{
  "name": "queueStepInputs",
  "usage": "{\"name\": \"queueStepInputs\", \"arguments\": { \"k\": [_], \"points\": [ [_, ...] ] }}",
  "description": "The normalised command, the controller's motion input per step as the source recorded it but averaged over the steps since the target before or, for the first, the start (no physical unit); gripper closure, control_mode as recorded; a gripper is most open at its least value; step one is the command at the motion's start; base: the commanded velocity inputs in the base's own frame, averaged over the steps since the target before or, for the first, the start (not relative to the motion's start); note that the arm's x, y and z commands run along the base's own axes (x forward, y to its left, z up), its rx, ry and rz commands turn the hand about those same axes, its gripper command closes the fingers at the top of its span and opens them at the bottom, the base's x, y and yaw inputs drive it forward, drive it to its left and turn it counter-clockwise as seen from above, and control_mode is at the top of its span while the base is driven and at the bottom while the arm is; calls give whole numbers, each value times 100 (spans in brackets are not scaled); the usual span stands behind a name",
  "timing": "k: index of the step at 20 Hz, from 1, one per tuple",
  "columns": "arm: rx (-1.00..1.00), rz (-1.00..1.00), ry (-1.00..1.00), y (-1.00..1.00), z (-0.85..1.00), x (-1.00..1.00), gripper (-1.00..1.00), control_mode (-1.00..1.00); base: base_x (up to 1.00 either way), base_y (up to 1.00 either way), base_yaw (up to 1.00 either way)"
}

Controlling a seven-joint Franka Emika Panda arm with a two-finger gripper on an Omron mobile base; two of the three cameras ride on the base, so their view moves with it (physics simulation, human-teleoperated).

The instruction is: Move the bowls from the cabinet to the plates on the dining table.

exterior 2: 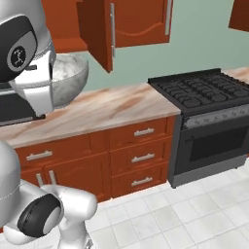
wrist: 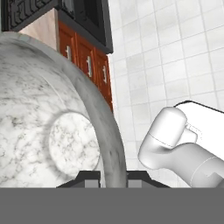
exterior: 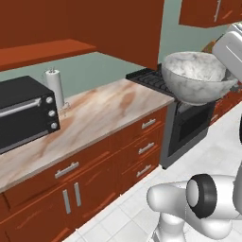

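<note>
Carrying the marble bowl (exterior: pixel 197 82) aloft by its rim, fingers (wrist: pixel 89 177) pinched either side of the wall, well clear of the tabletop (exterior: pixel 94 118) and stove (exterior 2: pixel 209 92), presumably for transport toward the plates.

Marble bowl (exterior: pixel 196 82) up in air, held by rim: white-grey speckled, deep, round, roughly upright, mouth up, slightly tilted. Hangs above floor in front of drawers, off bench edge. Hand view: rim wall pinched between fingers (wrist: pixel 89 177), flat inner base visible. Cabinet (exterior 2: pixel 138 22): reddish-brown, arched panel, one door swung open, grey bar handle.
</note>
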Motion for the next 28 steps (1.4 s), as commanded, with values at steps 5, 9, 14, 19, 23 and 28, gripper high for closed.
{"name": "queueStepInputs", "arguments": {
  "k": [5, 9, 14, 19, 23, 28],
  "points": [
    [0, 0, 0, 0, 0, 0, 100, 100, 0, 0, -25],
    [0, 0, 0, 0, 0, 0, 100, 100, 0, 0, -25],
    [0, 0, 0, 0, 0, 0, 100, 100, 0, 0, -25],
    [0, 0, 0, 0, 0, 0, 100, 100, 0, 0, -25],
    [0, 0, 0, 0, 0, 0, 100, 100, 0, 0, -25],
    [0, 0, 0, 0, 0, 0, 100, 100, 0, 0, -25]
  ]
}}
